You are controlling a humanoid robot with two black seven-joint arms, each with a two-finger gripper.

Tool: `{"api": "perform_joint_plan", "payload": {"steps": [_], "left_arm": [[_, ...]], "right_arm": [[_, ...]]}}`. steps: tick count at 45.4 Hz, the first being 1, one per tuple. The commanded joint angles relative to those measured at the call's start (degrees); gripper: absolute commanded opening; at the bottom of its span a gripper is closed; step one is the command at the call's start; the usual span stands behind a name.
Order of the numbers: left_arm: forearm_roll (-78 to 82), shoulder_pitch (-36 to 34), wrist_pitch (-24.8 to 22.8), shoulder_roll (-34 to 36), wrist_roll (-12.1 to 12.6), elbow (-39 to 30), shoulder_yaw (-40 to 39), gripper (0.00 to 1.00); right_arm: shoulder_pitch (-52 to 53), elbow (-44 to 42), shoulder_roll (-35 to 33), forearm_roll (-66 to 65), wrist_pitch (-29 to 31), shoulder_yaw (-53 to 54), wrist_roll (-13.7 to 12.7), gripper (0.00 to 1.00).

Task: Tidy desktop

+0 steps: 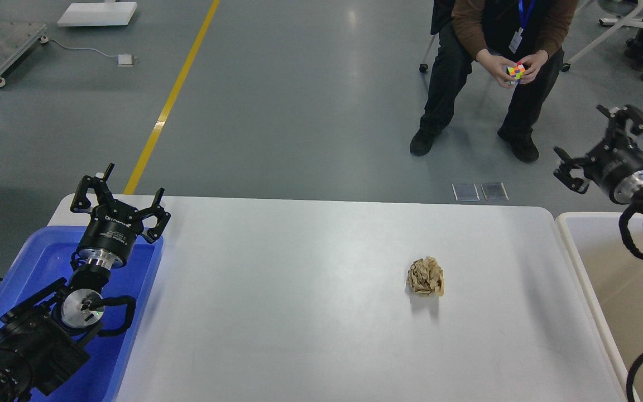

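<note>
The white desktop (299, 312) fills the middle of the head view. A crumpled ball of brown paper (426, 277) lies on it, right of centre. My left gripper (119, 196) is open and empty, held above the far end of the blue tray (134, 312) at the left edge of the desktop. My right gripper (600, 142) is open and empty, raised above the far left corner of the cream-white bin (578, 262), to the right of and beyond the paper ball.
A person (500, 61) sits on a chair beyond the desktop holding a coloured cube. A yellow floor line (171, 100) runs at the back left. The cream-white bin stands against the desktop's right edge.
</note>
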Motion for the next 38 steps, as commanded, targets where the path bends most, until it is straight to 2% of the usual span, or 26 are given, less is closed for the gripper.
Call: {"api": "perform_joint_plan", "payload": {"steps": [1, 10, 18, 38], "left_arm": [[0.0, 0.0, 0.0, 0.0, 0.0, 0.0, 0.0, 1.00], [0.0, 0.0, 0.0, 0.0, 0.0, 0.0, 0.0, 1.00], [0.0, 0.0, 0.0, 0.0, 0.0, 0.0, 0.0, 1.00], [-0.1, 0.0, 0.0, 0.0, 0.0, 0.0, 0.0, 1.00]], "right_arm": [[-0.2, 4.7, 9.8, 5.2, 2.3, 6.3, 0.2, 1.00], [-0.1, 4.1, 20.0, 5.1, 2.0, 6.9, 0.2, 1.00], [-1.8, 4.2, 25.0, 5.2, 2.6, 6.8, 0.2, 1.00], [-7.9, 4.3, 28.8, 5.2, 5.9, 6.3, 0.2, 1.00]]}}
